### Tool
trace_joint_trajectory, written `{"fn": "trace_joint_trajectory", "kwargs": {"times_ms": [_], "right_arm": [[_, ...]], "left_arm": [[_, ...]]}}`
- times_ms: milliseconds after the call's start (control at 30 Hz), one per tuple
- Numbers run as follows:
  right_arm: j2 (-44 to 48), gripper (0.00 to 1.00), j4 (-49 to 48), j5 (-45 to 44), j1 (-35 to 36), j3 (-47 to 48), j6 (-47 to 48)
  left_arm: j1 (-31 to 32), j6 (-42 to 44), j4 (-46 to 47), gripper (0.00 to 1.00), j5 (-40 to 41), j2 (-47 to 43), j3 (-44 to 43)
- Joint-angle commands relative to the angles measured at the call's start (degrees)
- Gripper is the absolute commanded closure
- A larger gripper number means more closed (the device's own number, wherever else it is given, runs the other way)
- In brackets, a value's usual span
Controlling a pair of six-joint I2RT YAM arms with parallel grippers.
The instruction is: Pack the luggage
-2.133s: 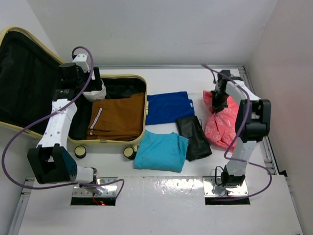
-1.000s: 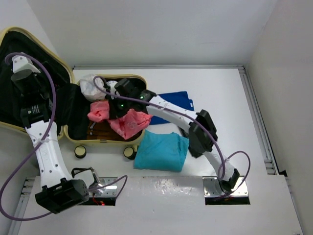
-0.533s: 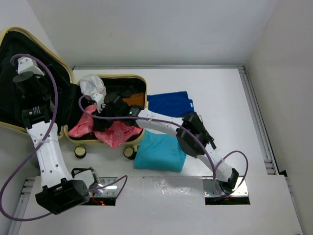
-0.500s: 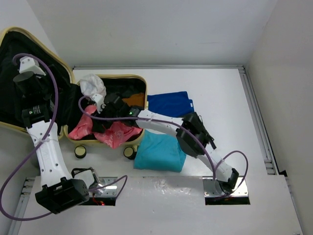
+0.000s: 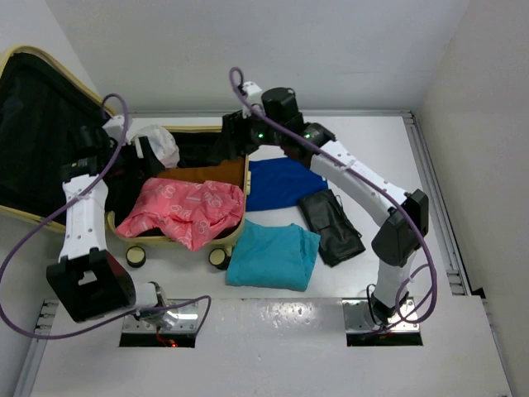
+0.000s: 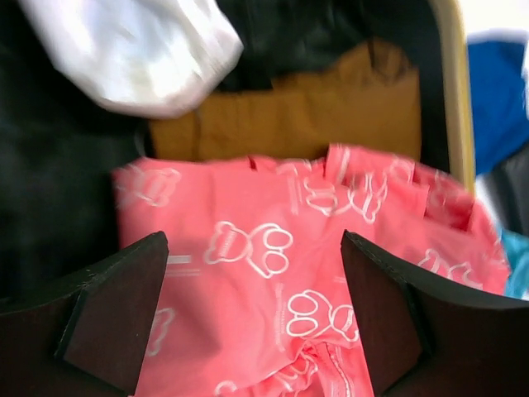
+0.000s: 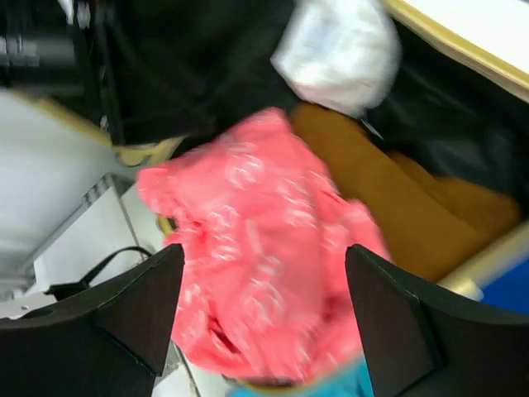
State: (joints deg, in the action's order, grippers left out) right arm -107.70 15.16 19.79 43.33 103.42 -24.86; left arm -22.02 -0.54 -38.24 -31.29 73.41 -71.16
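The luggage (image 5: 192, 129) lies open at the left, its black-lined lid tilted up on the left. A pink paw-print garment (image 5: 186, 211) is spread in its lower half over a brown garment (image 5: 202, 174) and droops over the front rim. A white bundle (image 5: 159, 145) sits in the back corner. My left gripper (image 5: 136, 150) hovers open above the pink garment (image 6: 264, 248), nothing between its fingers (image 6: 116, 314). My right gripper (image 5: 225, 139) hangs open over the far rim, well above the pink garment (image 7: 264, 248), holding nothing.
On the table right of the luggage lie a folded blue garment (image 5: 285, 182), a teal garment (image 5: 273, 255) and a black item (image 5: 331, 227). Two wheels (image 5: 135, 256) stick out at the suitcase's front. A wall stands close on the right.
The right gripper opened, dropped the pink garment into the luggage and pulled back up to the far rim. The left arm swung from the lid toward the case's lower half.
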Motion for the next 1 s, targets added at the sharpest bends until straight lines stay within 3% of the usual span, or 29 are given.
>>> {"fn": "trace_joint_trajectory", "kwargs": {"times_ms": [0, 233, 367, 667, 767, 967], "right_arm": [[-3.1, 0.22, 17.0, 1.6, -2.9, -0.3, -4.5], [-7.2, 0.22, 17.7, 8.2, -8.2, -5.9, -6.9], [-8.6, 0.22, 20.1, 13.3, -9.1, -4.4, -5.9], [-8.8, 0.18, 30.7, 23.5, -7.1, 3.0, 9.5], [-5.5, 0.18, 29.3, 23.8, -6.9, -0.1, 10.6], [-11.5, 0.28, 37.0, 23.5, -6.9, 7.8, 6.0]], "left_arm": [[4.0, 2.6, -1.9, 0.1, 2.5, 3.0, 0.8], [9.0, -1.9, -2.5, 0.11, 17.0, 10.5, 1.3], [10.2, -3.6, -2.5, 0.14, 21.7, 13.6, 0.6], [11.4, -5.0, -2.5, 0.2, 23.4, 17.3, 0.5], [11.9, -5.6, -1.9, 0.2, 22.9, 17.3, 1.0], [11.9, -6.1, -0.8, 0.2, 23.4, 16.8, 1.0]]}}
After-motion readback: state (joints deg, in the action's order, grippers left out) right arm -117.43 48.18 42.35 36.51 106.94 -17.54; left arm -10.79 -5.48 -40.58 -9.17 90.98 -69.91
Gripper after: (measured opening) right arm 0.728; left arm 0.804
